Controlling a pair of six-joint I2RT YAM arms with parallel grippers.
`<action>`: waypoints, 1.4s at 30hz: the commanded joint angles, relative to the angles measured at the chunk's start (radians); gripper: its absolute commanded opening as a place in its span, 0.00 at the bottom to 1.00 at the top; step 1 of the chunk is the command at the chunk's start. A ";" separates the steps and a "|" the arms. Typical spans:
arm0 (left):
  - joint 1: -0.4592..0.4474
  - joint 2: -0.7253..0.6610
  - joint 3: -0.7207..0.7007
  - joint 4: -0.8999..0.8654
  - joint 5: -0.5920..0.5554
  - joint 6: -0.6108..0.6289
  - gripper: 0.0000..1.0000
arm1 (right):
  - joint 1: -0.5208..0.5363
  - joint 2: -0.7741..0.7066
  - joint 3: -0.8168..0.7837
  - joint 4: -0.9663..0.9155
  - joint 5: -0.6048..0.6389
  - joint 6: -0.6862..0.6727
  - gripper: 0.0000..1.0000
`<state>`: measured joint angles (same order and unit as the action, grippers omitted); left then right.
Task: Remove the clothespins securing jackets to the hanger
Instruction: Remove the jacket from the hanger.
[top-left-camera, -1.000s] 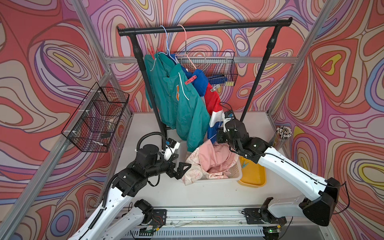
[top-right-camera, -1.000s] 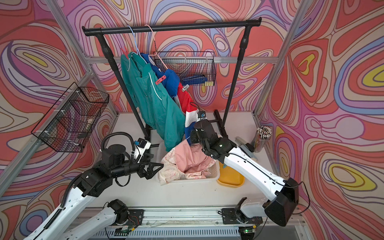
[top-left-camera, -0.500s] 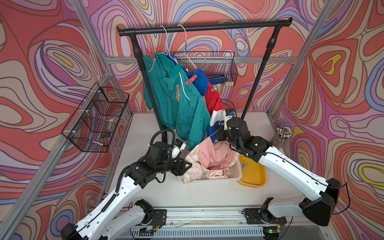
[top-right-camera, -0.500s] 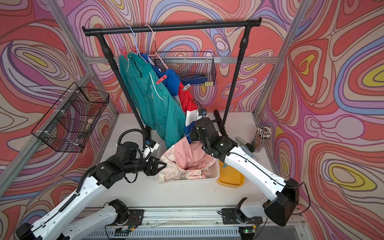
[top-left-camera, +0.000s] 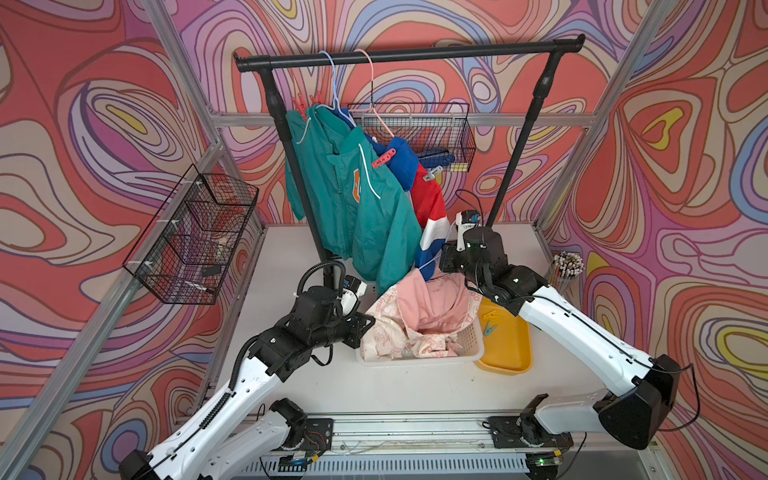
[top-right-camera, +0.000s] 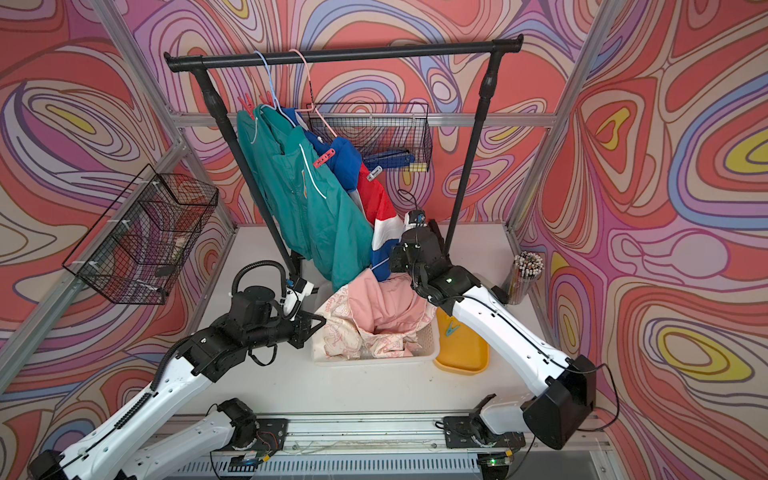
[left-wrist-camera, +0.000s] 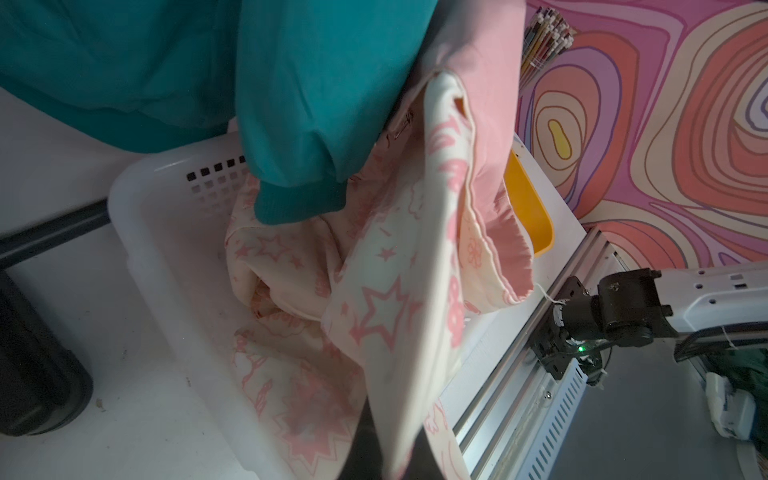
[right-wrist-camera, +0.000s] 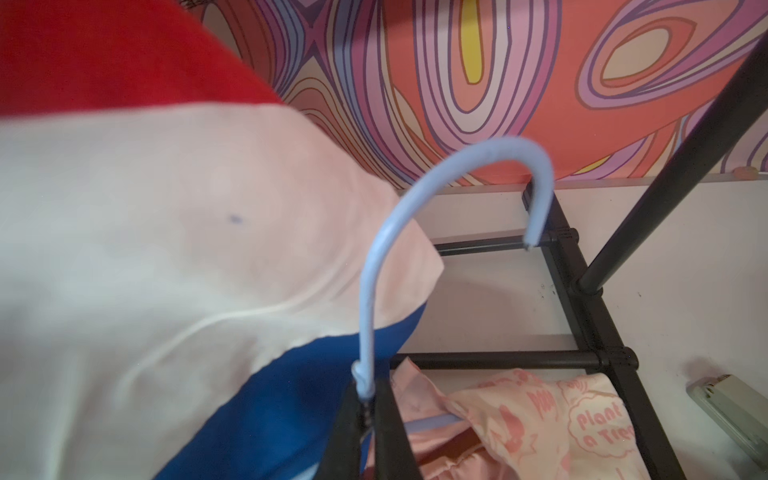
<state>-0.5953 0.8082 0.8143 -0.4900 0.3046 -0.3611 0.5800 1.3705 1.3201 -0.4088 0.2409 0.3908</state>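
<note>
The pale pink jacket (top-left-camera: 428, 307) lies bunched in a white basket (top-left-camera: 469, 345). My left gripper (top-left-camera: 365, 328) (left-wrist-camera: 386, 453) is shut on a printed edge of this pink jacket (left-wrist-camera: 399, 291). At the basket's far side, my right gripper (top-left-camera: 444, 266) (right-wrist-camera: 368, 407) is shut on the neck of a light-blue hanger (right-wrist-camera: 415, 208) that still sits in the pink jacket (right-wrist-camera: 540, 415). The teal jacket (top-left-camera: 365, 208) and the blue-red-white jacket (top-left-camera: 428, 208) hang on the rail. A coral clothespin (top-left-camera: 383, 158) and a grey clothespin (top-left-camera: 432, 173) clip them, and red clothespins (top-left-camera: 300, 104) show at the teal shoulder.
A yellow tray (top-left-camera: 505, 353) right of the basket holds a teal-blue clothespin (top-left-camera: 490, 328). Wire baskets hang on the left wall (top-left-camera: 195, 237) and the back wall (top-left-camera: 419, 133). A cup of pencils (top-left-camera: 567, 266) stands far right. The rack's black base bars (right-wrist-camera: 582, 291) cross the table.
My left arm has moved down a little at the basket and its gripper has gone from open to shut on the pink jacket's edge. The right arm has barely moved.
</note>
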 joint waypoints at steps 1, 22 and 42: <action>-0.002 -0.065 -0.041 0.013 -0.104 -0.068 0.00 | -0.054 0.015 -0.005 0.054 0.013 0.005 0.00; -0.004 -0.312 -0.188 0.022 -0.380 -0.173 0.00 | -0.252 0.103 -0.004 0.068 -0.034 0.046 0.00; -0.005 -0.069 0.043 0.059 -0.115 0.053 0.00 | -0.044 -0.014 0.105 0.080 -0.069 -0.097 0.00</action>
<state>-0.6071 0.7185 0.7990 -0.4068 0.1574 -0.3695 0.4961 1.4017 1.3701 -0.3580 0.0799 0.3702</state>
